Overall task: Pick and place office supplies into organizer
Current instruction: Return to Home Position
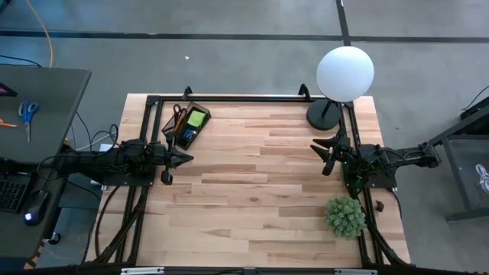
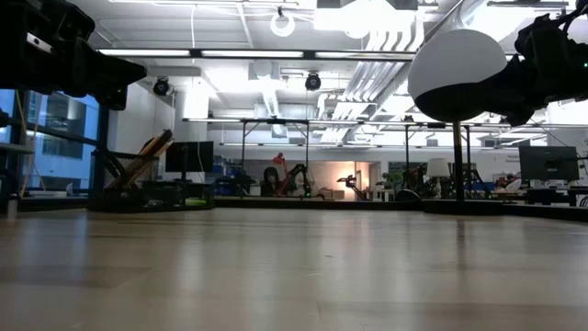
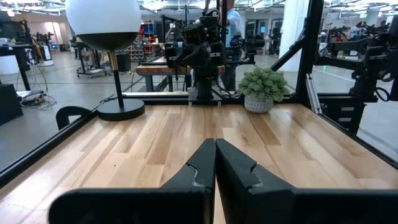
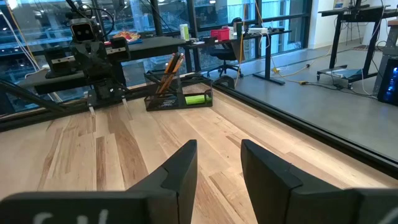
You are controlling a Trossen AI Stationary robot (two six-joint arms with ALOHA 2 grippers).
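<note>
The left end effector is seen closed on nothing, fingers pressed together above the bench. The black organizer is placed near it, off to its side at the bench corner, with orange pencils and a lime-green sticky-note pad inside. The right end effector is seen open and empty, well apart from the organizer, near the lamp base.

Organizer on table, left of lamp
</note>
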